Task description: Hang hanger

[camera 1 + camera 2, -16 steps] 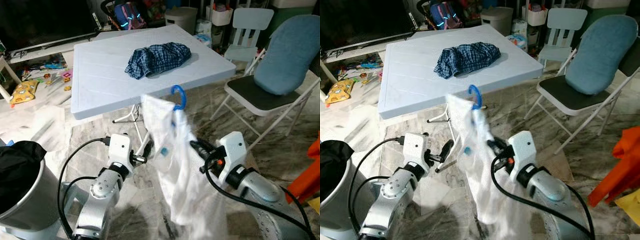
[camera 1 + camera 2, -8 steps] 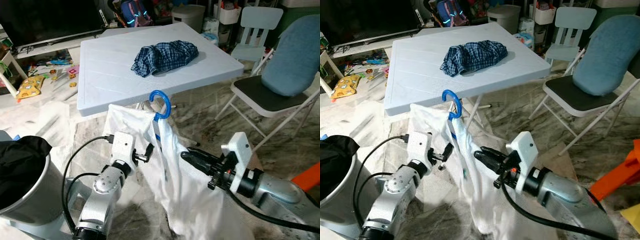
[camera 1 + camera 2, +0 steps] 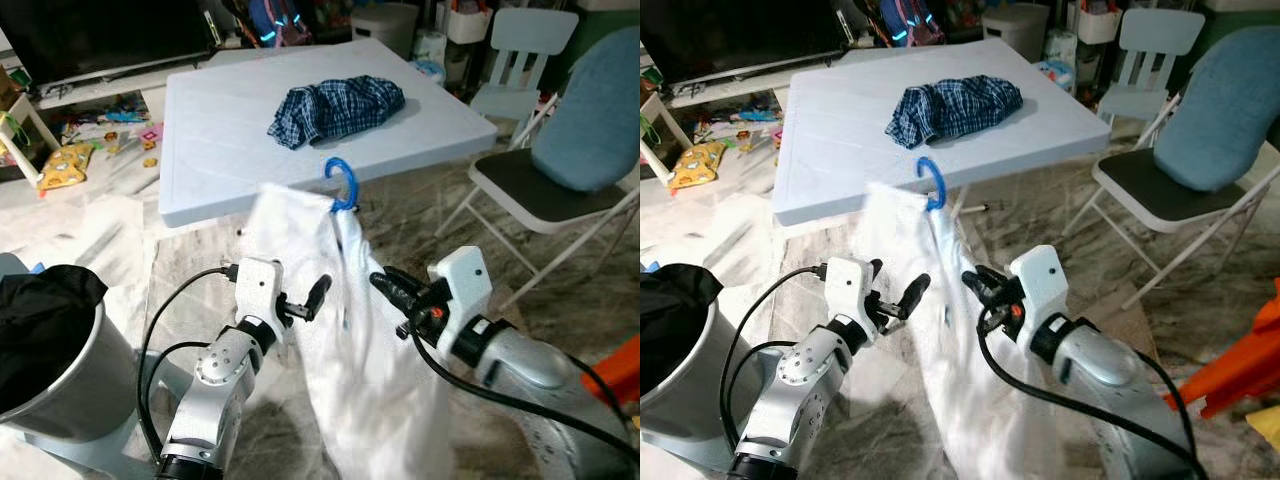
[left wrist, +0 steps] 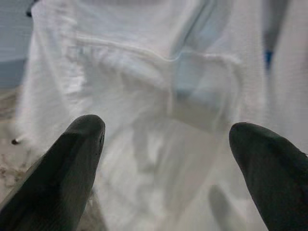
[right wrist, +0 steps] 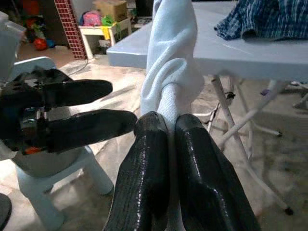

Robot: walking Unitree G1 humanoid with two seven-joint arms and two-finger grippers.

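1. The step in hand looks like carrying the hanger [image 3: 343, 184], dressed in a white shirt [image 3: 345, 330], toward somewhere to hook it. To do it well, the right claw [image 3: 385, 285] should keep its pinch firm and hold the blue hook upright and facing forward, lifted enough that the long shirt tail does not drag on the marble floor [image 3: 560, 270].
2. The right claw is closed on a fold of the white shirt, as the right wrist view shows, fingers [image 5: 154, 159] pressed together with cloth rising between them.
3. The left claw [image 3: 311, 297] stands open at centre frame, just in front of the shirt; in its wrist view both fingertips [image 4: 79, 144] flank the cloth without touching it.
4. The hanger's hook sits above centre of the frame, above and slightly left of the right claw, in front of the white bench [image 3: 210, 150], whose top carries a plaid shirt [image 3: 338, 106].
5. No rail is visible, so where the hook goes cannot be told.
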